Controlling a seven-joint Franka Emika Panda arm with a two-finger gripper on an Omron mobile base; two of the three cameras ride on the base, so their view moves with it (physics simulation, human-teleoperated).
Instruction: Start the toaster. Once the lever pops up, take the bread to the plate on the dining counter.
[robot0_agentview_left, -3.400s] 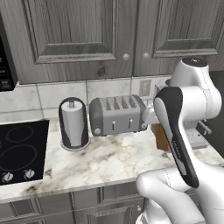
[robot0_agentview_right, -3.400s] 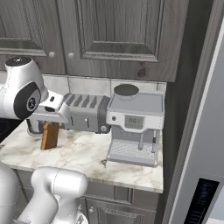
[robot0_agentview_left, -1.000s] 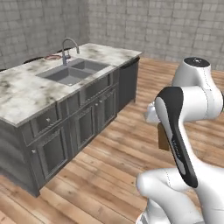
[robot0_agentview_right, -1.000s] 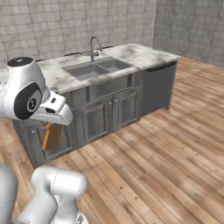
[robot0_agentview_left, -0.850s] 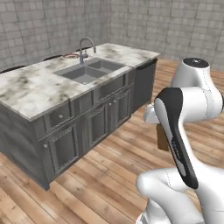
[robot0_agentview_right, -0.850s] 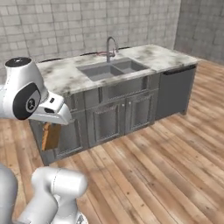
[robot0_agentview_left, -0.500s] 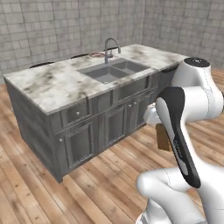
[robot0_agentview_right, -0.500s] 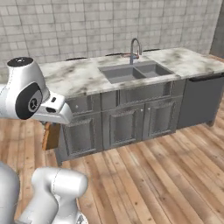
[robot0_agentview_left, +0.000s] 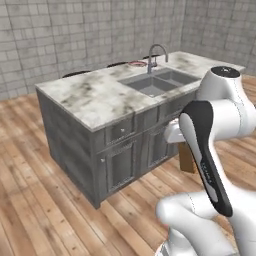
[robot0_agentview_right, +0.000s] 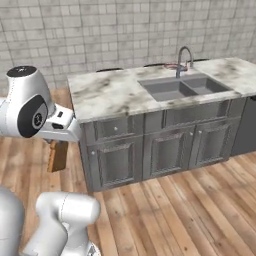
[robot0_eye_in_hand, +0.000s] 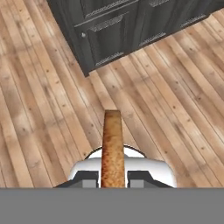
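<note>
The arm is folded close to its base, its claw (robot0_eye_in_hand: 113, 177) pointing down at the wooden floor (robot0_eye_in_hand: 175, 105), clamped on the bread (robot0_eye_in_hand: 112, 148), edge-on, short of the dining counter's (robot0_agentview_left: 100, 97) near corner.

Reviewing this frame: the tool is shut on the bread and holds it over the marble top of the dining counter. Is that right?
Not quite. The tool is shut on the bread, but holds it over the wooden floor, short of the dining counter. The hand view shows floorboards beneath the slice; the right base view shows it beside the cabinets.
</note>
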